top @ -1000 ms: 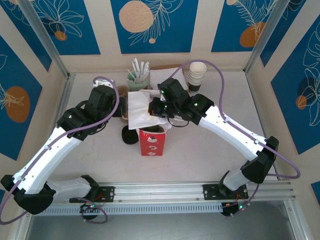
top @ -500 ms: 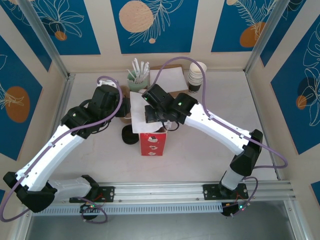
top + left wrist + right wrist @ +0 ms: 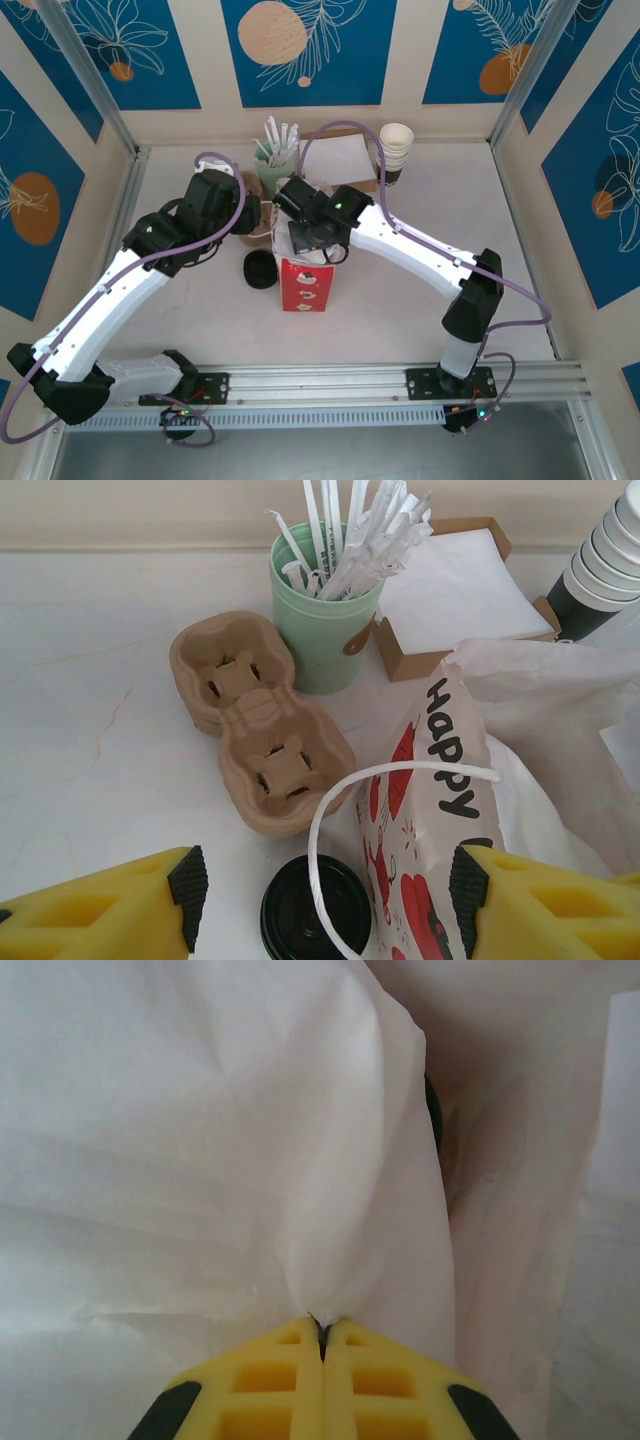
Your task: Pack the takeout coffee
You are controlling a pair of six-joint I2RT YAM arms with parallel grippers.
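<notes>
The red paper bag (image 3: 303,288) stands upright on the bench (image 3: 380,310). Right over its mouth, the right pincer (image 3: 321,1326) is squeezed fully together on a fold of the white paper sheet (image 3: 200,1160), which bulges all about its fingertips. Just left of the bag, the left pincer (image 3: 327,900) stands a good way open with nothing in its grasp. From where its camera looks, the bag's white handle loop (image 3: 400,770) and a black disc (image 3: 290,915) lying on the bench at the bag's left foot sit between its fingers. I cannot tell whether either finger touches the bag. Where the takeout coffee is I cannot tell: beside the sheet, inside the bag, a dark curved edge (image 3: 431,1110) peeks out, too little to name.
</notes>
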